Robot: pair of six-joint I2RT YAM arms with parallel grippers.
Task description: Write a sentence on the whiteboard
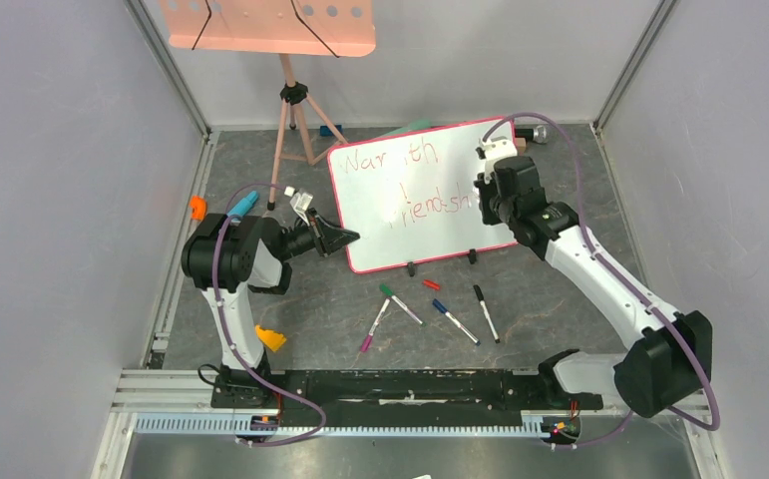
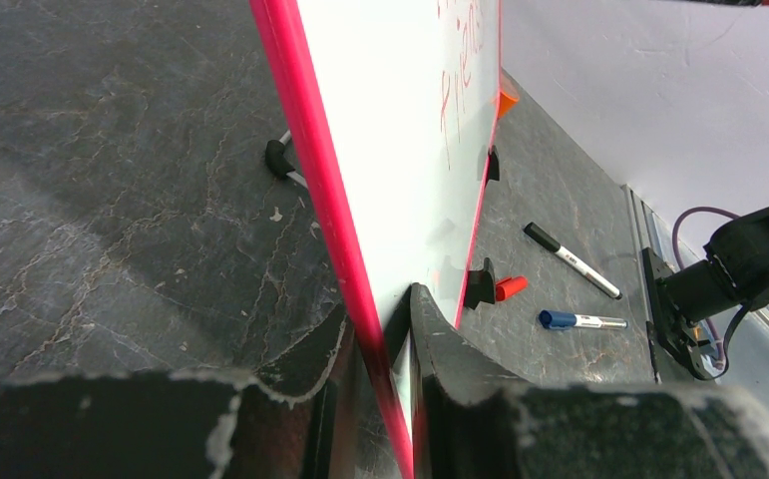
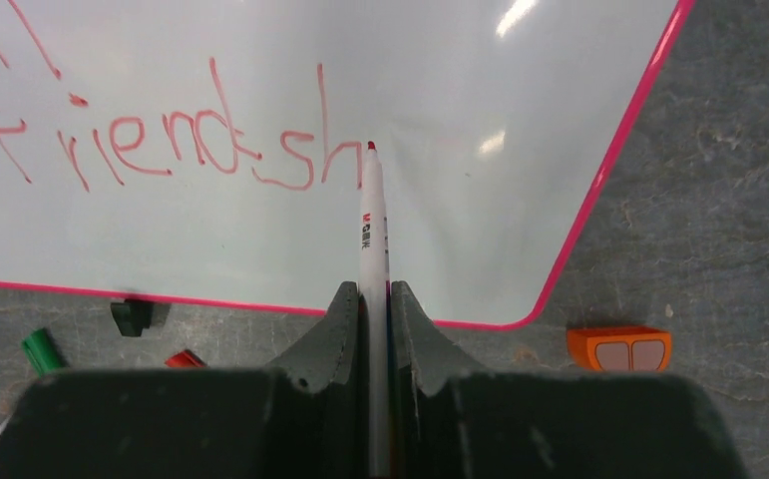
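Note:
The whiteboard [image 1: 430, 220] stands tilted on two black clip feet at mid table, white with a pink-red rim. The sentence [image 1: 400, 170] in thin red writing reads "War..th" above and "friendsh" [image 3: 161, 145] below. My left gripper [image 1: 345, 238] is shut on the whiteboard's left rim [image 2: 320, 180], one finger on each face. My right gripper [image 3: 374, 299] is shut on a white-barrelled red marker [image 3: 372, 230]. The marker's red tip touches the board just right of the "h". In the top view the right gripper [image 1: 488, 190] is at the board's right part.
Several loose markers lie in front of the board: green [image 1: 400, 303], blue [image 1: 455, 321], black [image 1: 486, 313], magenta [image 1: 373, 327], plus a red cap [image 1: 431, 284]. An orange block [image 3: 619, 347] lies right of the board. A salmon perforated tray on a tripod [image 1: 290, 110] stands at the back left.

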